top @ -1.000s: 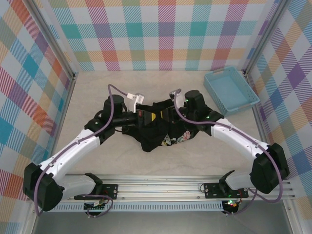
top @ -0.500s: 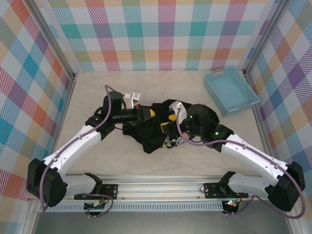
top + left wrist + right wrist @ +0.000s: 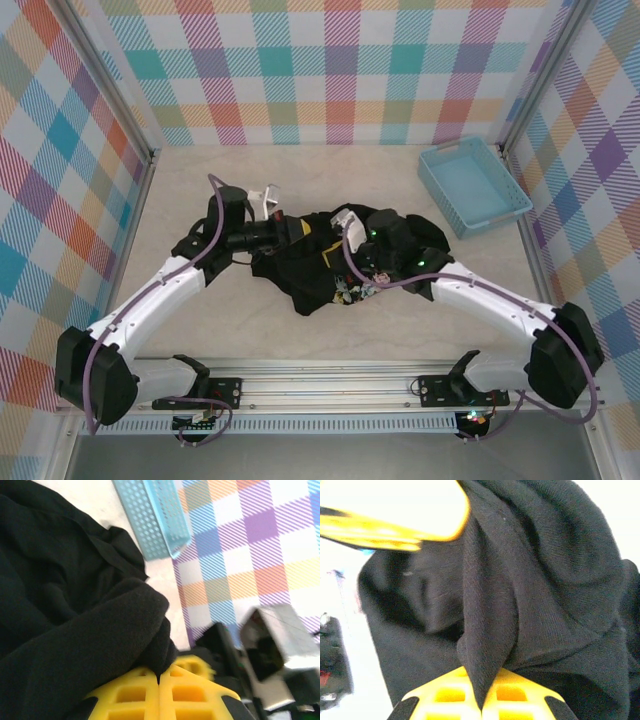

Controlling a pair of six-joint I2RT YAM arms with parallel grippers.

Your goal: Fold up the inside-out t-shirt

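Lying bunched at the middle of the table [image 3: 300, 170], left of the blue basket [image 3: 475, 185], the inside-out t-shirt [image 3: 320, 275] is held by the left gripper [image 3: 160, 677] and right gripper [image 3: 481, 697], each clamped shut on a fold; recommended handling: draw both arms apart evenly, spreading the cloth flat before folding.

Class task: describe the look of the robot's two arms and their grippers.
The left arm and right arm have white shells, black joints and a looping purple cable each. The left gripper and right gripper have yellow fingers moulded with square recesses.
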